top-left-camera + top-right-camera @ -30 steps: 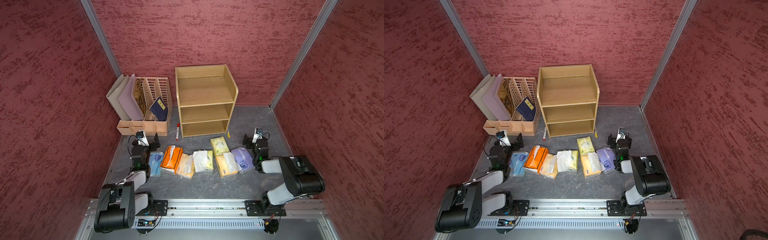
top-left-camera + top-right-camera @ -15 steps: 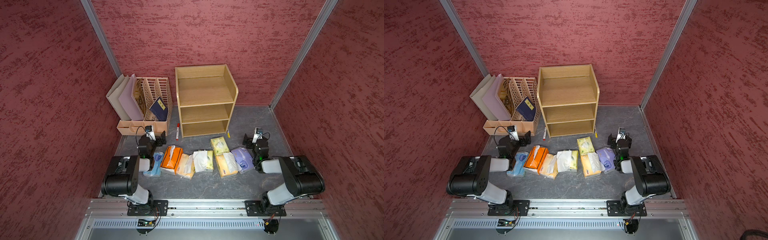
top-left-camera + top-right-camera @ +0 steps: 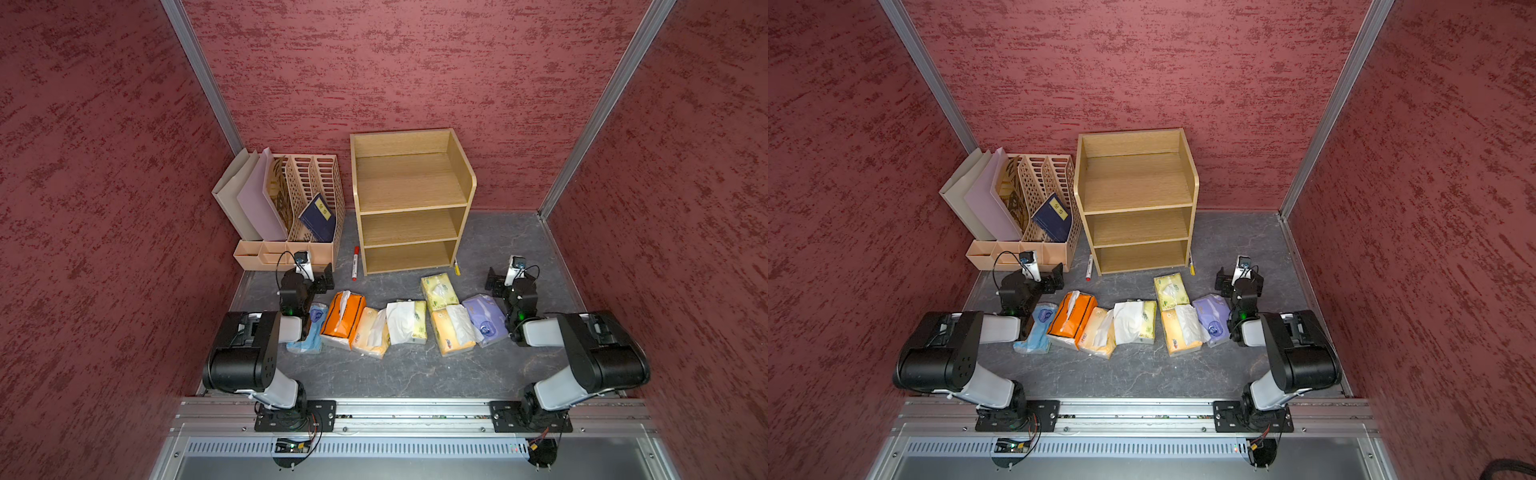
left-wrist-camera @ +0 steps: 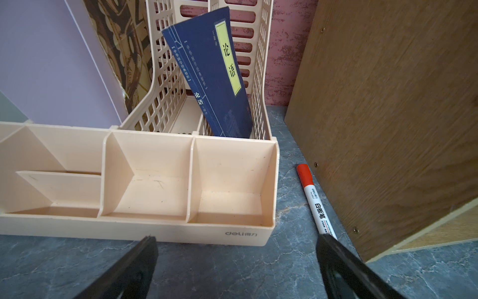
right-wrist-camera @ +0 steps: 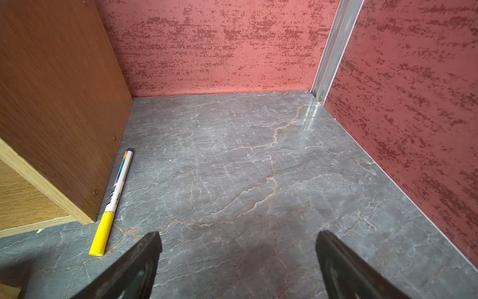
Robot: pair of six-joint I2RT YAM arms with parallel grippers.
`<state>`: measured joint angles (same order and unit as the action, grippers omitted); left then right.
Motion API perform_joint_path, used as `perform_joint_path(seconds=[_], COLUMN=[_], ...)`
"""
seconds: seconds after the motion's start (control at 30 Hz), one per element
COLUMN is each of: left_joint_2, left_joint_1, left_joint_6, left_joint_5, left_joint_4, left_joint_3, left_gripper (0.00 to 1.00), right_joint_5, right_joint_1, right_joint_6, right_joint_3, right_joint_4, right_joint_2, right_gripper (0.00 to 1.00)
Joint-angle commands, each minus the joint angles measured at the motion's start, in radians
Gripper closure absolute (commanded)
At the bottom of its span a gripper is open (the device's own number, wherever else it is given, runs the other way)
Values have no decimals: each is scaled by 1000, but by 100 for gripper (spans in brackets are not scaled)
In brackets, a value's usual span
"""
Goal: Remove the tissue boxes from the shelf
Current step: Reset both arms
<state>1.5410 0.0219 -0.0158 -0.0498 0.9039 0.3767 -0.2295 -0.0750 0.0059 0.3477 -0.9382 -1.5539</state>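
We see a grey marbled worktop [image 3: 415,374], red textured walls [image 3: 415,62] around it, arms [image 3: 245,357] folded low by its side edges, left hand [image 4: 238,239] and right hand [image 5: 238,235] both spread apart.

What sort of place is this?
Likely a robot test booth staged as a desk: red walls enclose a tabletop, two arms sit on a metal rail, beside a file organizer and shelf.

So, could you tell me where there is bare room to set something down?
Bare tabletop lies between the shelf and the right wall, save a yellow-capped pen by the shelf. Another strip runs between the tissue boxes and the front rail. The shelf tiers are bare. Crowded: the tissue row, and the gap beside the file organizer holding a red marker.
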Motion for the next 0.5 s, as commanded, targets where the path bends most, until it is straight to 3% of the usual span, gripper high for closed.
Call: perform_joint_path(seconds=[0.0,0.47], left_joint_2=[-4,-4], left_joint_1=[1,11], left_joint_6=[-14,-8], left_joint_5=[5,-15], left_joint_4=[6,-4], left_joint_3=[-2,2], left_gripper=[0,0], right_joint_5=[12,12], right_joint_1=[8,8], right_joint_6=[-6,-6], right_joint_3=[19,17], right_joint_4=[-31,-31], right_joint_2=[-3,-2], right_gripper=[2,2])
